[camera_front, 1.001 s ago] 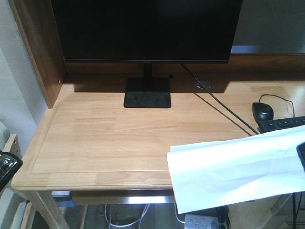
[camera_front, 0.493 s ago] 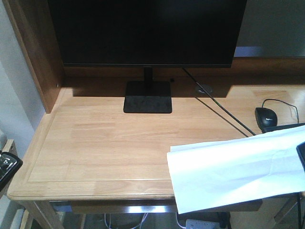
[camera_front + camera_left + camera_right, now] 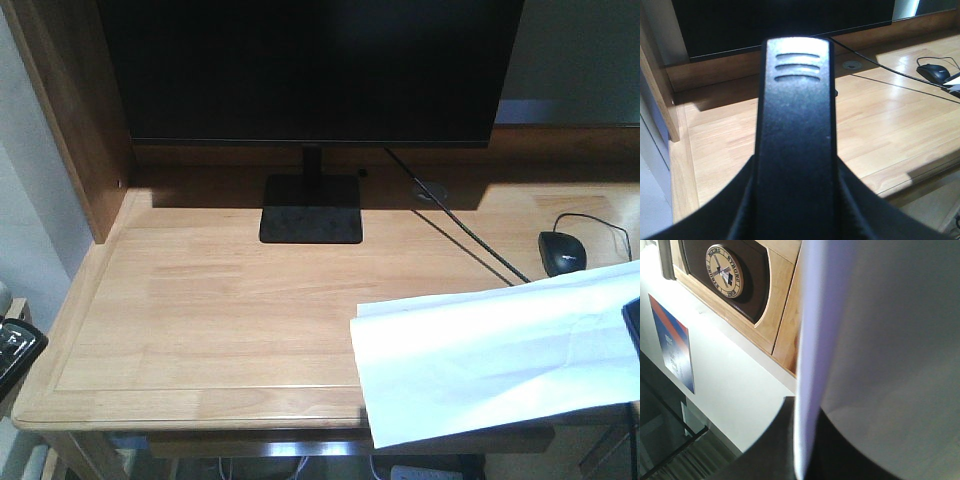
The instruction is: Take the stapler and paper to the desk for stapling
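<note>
Pinching the paper (image 3: 480, 355) in the right gripper (image 3: 633, 338), I am holding its long axis stretched leftward over the desk's (image 3: 200, 300) front edge.

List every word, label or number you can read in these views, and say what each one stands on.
No text here can be read.
Round emblem on the dark plaque: rim lettering, too blurred to read.
Blue and red poster: print too blurred to read.
Paper: no print visible.
</note>
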Controlling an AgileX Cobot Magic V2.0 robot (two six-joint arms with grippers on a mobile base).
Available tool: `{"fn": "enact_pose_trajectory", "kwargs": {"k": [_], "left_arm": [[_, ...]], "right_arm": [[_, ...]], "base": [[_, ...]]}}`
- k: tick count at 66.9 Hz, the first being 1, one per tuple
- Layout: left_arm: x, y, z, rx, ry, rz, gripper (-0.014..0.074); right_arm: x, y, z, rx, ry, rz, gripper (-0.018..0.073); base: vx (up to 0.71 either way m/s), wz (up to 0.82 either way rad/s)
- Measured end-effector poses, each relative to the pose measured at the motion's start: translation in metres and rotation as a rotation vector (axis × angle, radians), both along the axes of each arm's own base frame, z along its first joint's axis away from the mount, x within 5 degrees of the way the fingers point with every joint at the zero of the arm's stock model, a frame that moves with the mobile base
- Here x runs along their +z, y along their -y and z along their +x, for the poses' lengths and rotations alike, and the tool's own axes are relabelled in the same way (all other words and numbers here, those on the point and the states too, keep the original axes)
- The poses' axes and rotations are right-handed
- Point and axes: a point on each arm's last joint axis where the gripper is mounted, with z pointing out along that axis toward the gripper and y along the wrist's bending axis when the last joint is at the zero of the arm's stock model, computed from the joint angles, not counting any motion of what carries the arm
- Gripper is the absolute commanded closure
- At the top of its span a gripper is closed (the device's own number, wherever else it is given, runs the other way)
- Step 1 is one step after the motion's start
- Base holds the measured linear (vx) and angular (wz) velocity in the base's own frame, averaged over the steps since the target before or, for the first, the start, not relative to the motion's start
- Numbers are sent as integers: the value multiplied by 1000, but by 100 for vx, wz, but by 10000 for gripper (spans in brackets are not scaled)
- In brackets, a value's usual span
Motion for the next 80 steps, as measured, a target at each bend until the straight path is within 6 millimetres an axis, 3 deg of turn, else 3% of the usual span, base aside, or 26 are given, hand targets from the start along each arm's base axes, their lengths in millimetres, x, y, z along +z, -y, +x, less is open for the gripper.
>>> {"fn": "enact_pose_trajectory", "kwargs": {"k": [80], "left_arm": [[0, 0, 0, 0, 0, 0, 603]], "right_arm": [[0, 0, 0, 0, 0, 0, 564]], "base": [[0, 0]]}}
